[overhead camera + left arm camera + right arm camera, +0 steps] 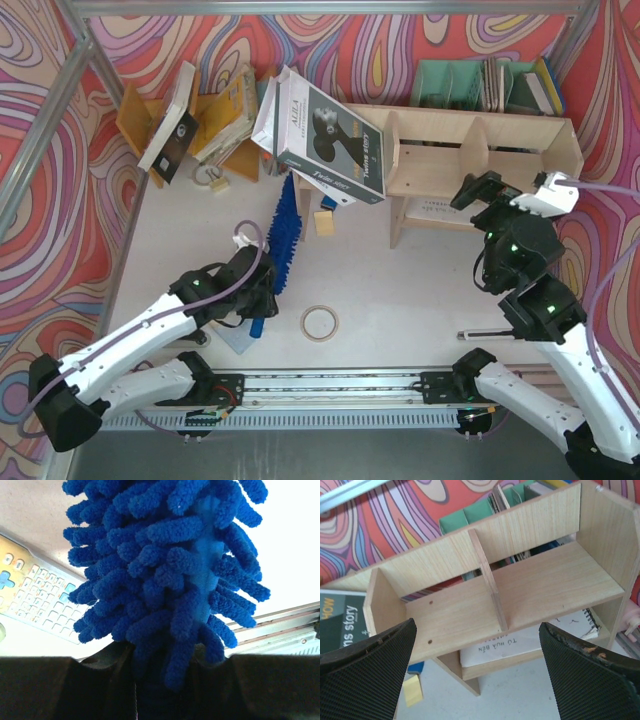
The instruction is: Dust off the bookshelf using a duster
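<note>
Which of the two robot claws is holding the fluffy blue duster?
The left gripper, shut on the duster; the right gripper gapes empty, facing the bookshelf.

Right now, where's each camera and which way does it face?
Top: above and behind the arms, looking down on the table; both arms show, left gripper shut on the duster, right gripper open.
Left wrist: on the left arm, looking along the duster's fluff; dark fingers at bottom.
Right wrist: on the right arm, facing the bookshelf; both pads show.
Shared: top and right wrist see the bookshelf; top and left wrist, the duster.
</note>
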